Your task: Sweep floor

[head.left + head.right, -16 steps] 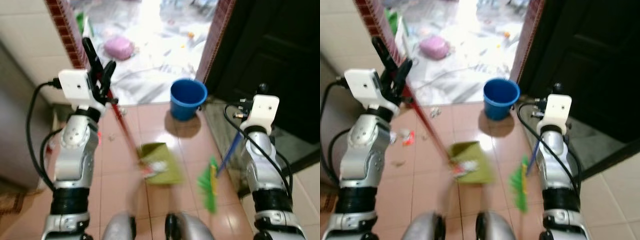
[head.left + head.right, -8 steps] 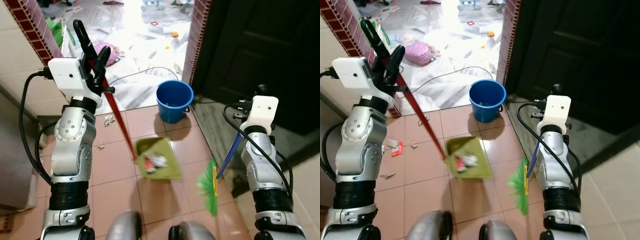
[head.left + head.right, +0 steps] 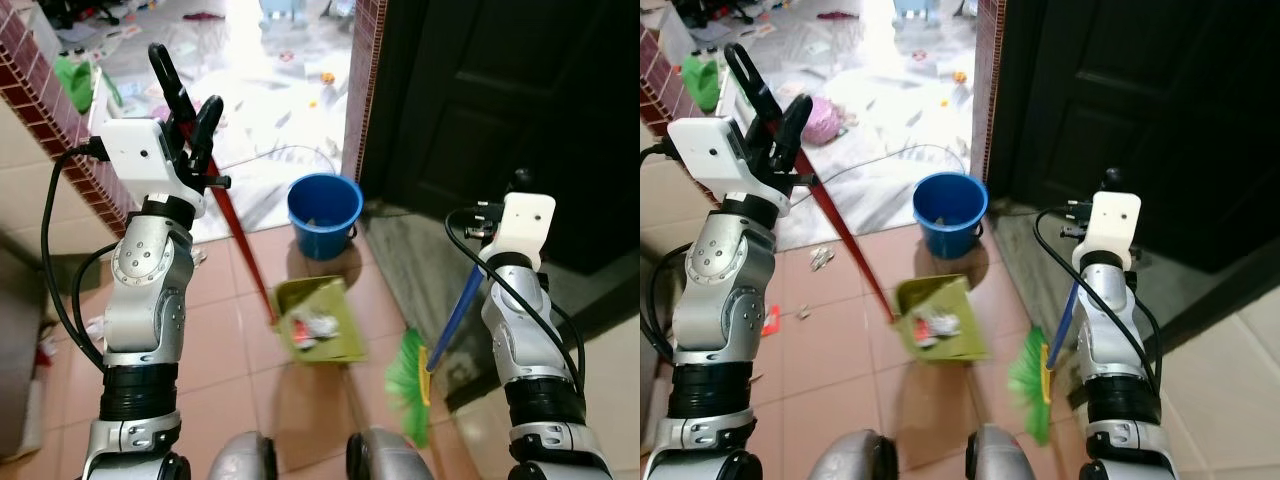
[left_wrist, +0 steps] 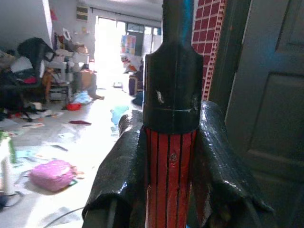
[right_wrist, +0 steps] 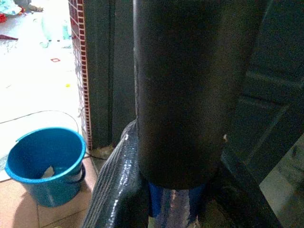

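Terracotta floor tiles [image 3: 830, 350] run from the robot's feet up to a doorway with a red brick edge [image 3: 985, 90], and a dark door [image 3: 520, 90] stands beyond the right arm.

Nearest, the green broom head [image 3: 408, 372] rests on the tiles below and inward of the right gripper [image 3: 520, 180]. Its blue broom handle [image 3: 455, 315] rises from the head up to that gripper, whose jaws are closed on it; in the right wrist view the blue shaft and its black end cap sit squeezed between the two fingers [image 5: 111, 185].

Just beyond the broom head, the green dustpan [image 3: 318, 322] sits low between the two arms, holding a small heap of scraps [image 3: 312, 325]. Its red dustpan handle [image 3: 245, 255] slants from the pan up to the left gripper [image 3: 188, 110], well above and outward of the pan. Those jaws are clamped on the handle, the red ribbed grip showing tight between the fingers [image 4: 121, 175] in the left wrist view.

Farther on, a blue bucket [image 3: 323, 215] stands at the threshold, beyond the dustpan and between the grippers. Loose litter [image 3: 820, 258] lies on the tiles under the left gripper. Past the doorway lie a pink bag [image 3: 822, 115] and scattered clutter on a bright floor.
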You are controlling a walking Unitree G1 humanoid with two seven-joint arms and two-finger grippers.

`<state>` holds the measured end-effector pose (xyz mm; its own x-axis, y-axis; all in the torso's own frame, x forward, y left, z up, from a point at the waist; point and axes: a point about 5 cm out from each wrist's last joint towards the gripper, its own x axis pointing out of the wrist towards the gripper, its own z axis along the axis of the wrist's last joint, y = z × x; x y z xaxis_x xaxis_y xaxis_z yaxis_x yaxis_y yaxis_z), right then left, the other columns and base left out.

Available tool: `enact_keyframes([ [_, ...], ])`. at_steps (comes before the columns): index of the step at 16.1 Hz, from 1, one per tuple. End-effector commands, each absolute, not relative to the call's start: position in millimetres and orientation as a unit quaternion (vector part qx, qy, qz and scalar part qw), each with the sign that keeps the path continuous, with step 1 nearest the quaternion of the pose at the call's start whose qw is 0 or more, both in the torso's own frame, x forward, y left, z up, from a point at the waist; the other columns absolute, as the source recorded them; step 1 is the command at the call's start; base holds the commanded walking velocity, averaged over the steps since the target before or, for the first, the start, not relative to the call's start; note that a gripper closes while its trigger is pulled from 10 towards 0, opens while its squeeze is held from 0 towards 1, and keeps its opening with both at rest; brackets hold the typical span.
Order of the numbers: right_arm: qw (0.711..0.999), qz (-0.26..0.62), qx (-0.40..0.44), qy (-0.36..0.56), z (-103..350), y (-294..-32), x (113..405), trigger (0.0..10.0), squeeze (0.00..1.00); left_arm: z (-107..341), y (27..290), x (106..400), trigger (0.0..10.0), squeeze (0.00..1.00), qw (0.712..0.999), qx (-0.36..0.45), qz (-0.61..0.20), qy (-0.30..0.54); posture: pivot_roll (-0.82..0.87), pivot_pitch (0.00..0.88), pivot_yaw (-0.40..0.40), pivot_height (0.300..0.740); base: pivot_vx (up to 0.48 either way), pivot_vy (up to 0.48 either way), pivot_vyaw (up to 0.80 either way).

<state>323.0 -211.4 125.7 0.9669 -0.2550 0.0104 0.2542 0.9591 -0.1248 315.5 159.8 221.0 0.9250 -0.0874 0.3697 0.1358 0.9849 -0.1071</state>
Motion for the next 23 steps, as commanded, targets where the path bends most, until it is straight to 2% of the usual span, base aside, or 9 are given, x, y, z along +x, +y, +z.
enact_keyframes([
  [1, 0.990, -0.120, -0.069, -0.010, 132, -206, 325, 10.0, 0.00, 237, 165, 312, 10.0, 0.00, 0.972, -0.058, -0.051, -0.222, -0.07, 0.120, 0.001, 0.740, 0.345, 0.000, 0.00],
  [3, 0.990, -0.120, -0.069, -0.010, 132, -206, 325, 10.0, 0.00, 237, 165, 312, 10.0, 0.00, 0.972, -0.058, -0.051, -0.222, -0.07, 0.120, 0.001, 0.740, 0.345, 0.000, 0.00],
  [5, 0.990, -0.114, -0.079, -0.002, 128, -207, 326, 10.0, 0.00, 314, 204, 323, 10.0, 0.00, 0.939, -0.036, 0.038, -0.341, -0.08, 0.114, -0.003, 0.740, 0.452, 0.000, 0.00],
  [6, 0.990, -0.114, -0.080, -0.001, 127, -208, 326, 10.0, 0.00, 324, 209, 323, 10.0, 0.00, 0.932, -0.034, 0.051, -0.356, -0.08, 0.114, -0.003, 0.740, 0.450, 0.000, 0.00],
  [12, 0.991, -0.108, -0.081, 0.004, 123, -207, 324, 10.0, 0.00, 295, 204, 326, 10.0, 0.00, 0.946, -0.015, 0.060, -0.318, -0.08, 0.118, -0.006, 0.740, 0.333, 0.000, 0.00],
  [23, 0.991, -0.105, -0.078, 0.008, 121, -207, 322, 10.0, 0.00, 319, 221, 327, 10.0, 0.00, 0.924, 0.003, 0.120, -0.363, -0.08, 0.123, -0.003, 0.740, 0.464, 0.000, 0.00],
])
